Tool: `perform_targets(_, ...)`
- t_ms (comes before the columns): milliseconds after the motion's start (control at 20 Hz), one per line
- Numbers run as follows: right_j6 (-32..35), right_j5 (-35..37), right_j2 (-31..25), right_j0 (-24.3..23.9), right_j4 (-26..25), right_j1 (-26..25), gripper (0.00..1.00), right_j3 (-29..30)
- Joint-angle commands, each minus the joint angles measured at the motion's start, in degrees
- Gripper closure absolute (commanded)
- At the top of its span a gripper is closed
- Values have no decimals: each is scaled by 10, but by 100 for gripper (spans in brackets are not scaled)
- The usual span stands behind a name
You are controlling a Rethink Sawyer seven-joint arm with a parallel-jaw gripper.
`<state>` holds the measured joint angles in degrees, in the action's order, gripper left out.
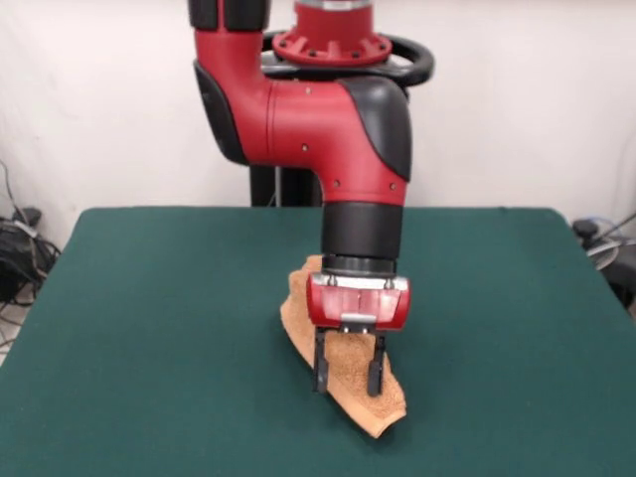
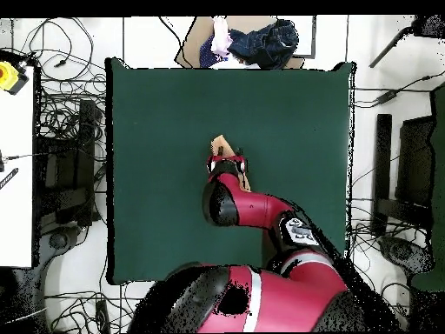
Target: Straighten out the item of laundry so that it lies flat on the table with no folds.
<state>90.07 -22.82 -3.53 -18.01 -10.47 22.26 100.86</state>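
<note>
Front camera faces robot across table (image 1: 149,298); overhead looks straight down.

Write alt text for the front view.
A red and black robot arm reaches down over a bunched, folded orange towel near the middle of a dark green table. Its tool has two dark fingers spread apart in front of the cloth.

Bare table (image 1: 149,328) all round; only bunched towel (image 1: 348,388) obstructs centre.
</note>
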Motion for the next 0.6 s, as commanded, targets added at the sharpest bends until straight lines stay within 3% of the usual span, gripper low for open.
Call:
perform_targets(50, 89, -34, -21, 8, -27, -53, 0, -40)
perform_targets(600, 72, -39, 11, 23, -25, -80, 0, -29)
